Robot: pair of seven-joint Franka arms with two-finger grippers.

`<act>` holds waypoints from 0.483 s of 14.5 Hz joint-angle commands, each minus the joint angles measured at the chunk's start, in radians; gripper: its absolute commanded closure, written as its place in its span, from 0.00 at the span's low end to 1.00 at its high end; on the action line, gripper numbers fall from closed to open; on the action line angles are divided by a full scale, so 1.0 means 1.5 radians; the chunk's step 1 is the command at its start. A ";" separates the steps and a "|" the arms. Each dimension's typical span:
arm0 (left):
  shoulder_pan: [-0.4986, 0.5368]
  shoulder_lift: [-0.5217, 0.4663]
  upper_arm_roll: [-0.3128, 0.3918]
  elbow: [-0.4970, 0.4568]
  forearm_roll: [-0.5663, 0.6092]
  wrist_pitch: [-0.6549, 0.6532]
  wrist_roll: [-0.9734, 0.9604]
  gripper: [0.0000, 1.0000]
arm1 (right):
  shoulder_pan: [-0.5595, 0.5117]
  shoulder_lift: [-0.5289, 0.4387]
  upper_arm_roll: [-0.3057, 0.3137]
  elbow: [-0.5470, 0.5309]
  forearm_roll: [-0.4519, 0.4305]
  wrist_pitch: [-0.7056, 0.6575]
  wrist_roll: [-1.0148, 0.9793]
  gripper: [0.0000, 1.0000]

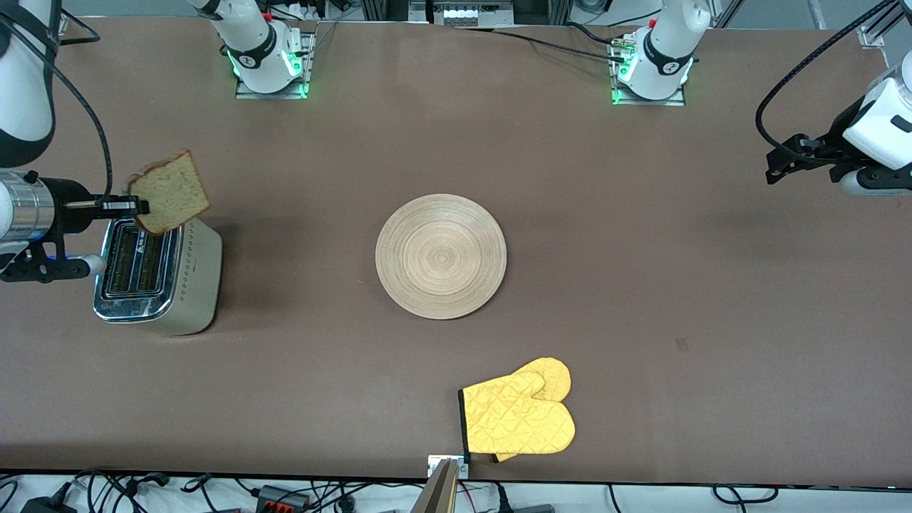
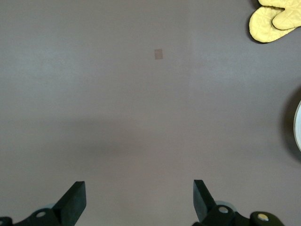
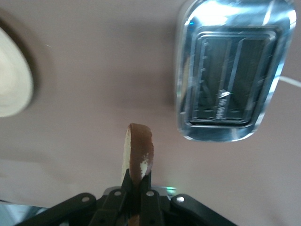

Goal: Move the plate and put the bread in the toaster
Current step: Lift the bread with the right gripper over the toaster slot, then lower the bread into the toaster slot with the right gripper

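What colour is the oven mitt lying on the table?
Bright yellow oven mitt, quilted, with dark edging; front view shows it best.

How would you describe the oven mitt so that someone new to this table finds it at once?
Start at the round wooden plate in the table's middle. Move toward the front camera, almost to the table's edge, to the oven mitt. It is the only bright yellow, quilted thing there, with a dark cuff.

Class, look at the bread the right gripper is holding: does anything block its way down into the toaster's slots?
Nothing visible does. The right gripper holds the bread in the air over the toaster, whose two slots are open and empty.
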 commanded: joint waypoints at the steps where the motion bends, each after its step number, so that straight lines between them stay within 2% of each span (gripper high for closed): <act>1: 0.002 0.010 -0.001 0.022 -0.004 -0.014 0.006 0.00 | -0.012 0.020 -0.008 0.050 -0.053 -0.018 -0.083 1.00; 5: 0.001 0.010 -0.002 0.022 -0.004 -0.014 0.006 0.00 | 0.017 0.023 -0.002 0.058 -0.186 0.053 -0.167 1.00; 7: 0.002 0.010 -0.002 0.022 -0.004 -0.014 0.005 0.00 | 0.039 0.026 -0.002 0.058 -0.234 0.071 -0.181 1.00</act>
